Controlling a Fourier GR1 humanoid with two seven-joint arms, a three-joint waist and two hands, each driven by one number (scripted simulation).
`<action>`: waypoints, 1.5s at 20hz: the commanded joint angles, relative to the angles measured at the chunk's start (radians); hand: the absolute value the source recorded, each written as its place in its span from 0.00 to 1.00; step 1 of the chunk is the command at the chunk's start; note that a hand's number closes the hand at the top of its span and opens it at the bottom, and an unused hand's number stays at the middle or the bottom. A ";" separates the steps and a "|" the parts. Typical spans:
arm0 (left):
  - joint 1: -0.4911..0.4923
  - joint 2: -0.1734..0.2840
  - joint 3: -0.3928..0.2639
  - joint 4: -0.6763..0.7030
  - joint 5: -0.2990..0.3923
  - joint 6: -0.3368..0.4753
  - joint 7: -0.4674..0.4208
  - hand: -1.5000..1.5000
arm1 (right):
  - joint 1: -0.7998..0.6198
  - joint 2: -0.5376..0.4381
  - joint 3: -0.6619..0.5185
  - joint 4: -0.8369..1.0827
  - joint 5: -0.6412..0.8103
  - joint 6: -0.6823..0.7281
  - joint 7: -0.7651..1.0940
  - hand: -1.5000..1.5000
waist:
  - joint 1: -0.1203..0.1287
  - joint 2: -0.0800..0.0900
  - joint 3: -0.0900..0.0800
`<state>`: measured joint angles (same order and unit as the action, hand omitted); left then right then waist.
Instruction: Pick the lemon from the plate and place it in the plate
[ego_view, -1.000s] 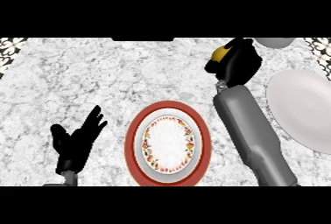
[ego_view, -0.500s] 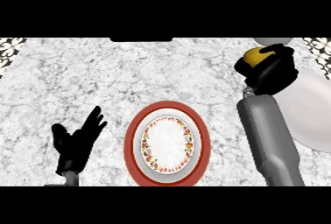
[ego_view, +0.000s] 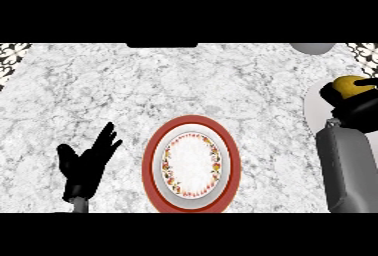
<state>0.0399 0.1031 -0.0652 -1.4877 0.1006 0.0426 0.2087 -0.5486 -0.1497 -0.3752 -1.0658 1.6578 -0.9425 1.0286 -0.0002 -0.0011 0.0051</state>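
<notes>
Counter: a pale marble counter top (ego_view: 184, 85), grey-veined and glossy, fills the head view; patterned tile shows at both far corners.

Landmark: the red-rimmed plate (ego_view: 191, 170) sits at the near middle of the counter, round, with a broad red band, a white ring and a floral border around a bare white centre. Nothing lies in it.

Right hand: far to the right of the red-rimmed plate and beyond it, the right hand (ego_view: 353, 102) is curled round the lemon (ego_view: 350, 85), black fingers wrapping its lower half.

Lemon: yellow, smooth and rounded, only its top showing above the fingers, held over the white plate (ego_view: 313, 107).

White plate: plain, matte, pale; only a sliver shows at the right edge, mostly hidden by the hand and grey forearm.

Left hand: to the left of the red-rimmed plate, the left hand (ego_view: 87, 165) rests open, fingers straight and spread, holding nothing.

Other: a grey rounded object (ego_view: 312, 48) lies at the far edge, beyond the white plate; what it is cannot be told.

Step in hand: judged to be carrying the lemon to its target plate.

Doing it well: bring the fruit low over the plate's flat centre before uncurling, since a round lemon is likely to roll off a shallow rim.
</notes>
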 joint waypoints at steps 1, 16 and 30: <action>-0.035 0.001 0.017 0.058 0.017 -0.018 0.022 0.50 | 0.006 -0.082 -0.065 0.096 -0.112 -0.154 -0.009 1.00 | 0.006 0.006 -0.004; -0.052 -0.030 -0.013 0.051 -0.027 0.010 0.031 0.50 | 0.019 -0.300 -0.107 0.417 -0.813 0.085 -0.422 0.00 | 0.019 0.012 0.000; -0.012 0.008 0.022 0.041 0.005 -0.041 0.008 0.50 | 0.093 -0.282 -0.375 0.276 -1.391 0.038 -1.180 0.00 | 0.007 0.006 -0.001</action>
<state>0.0066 0.0991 -0.0498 -1.4685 0.1021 0.0192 0.2245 -0.4807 -0.4164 -0.6642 -0.7596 0.4186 -0.9296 0.0035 0.0110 0.0032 0.0085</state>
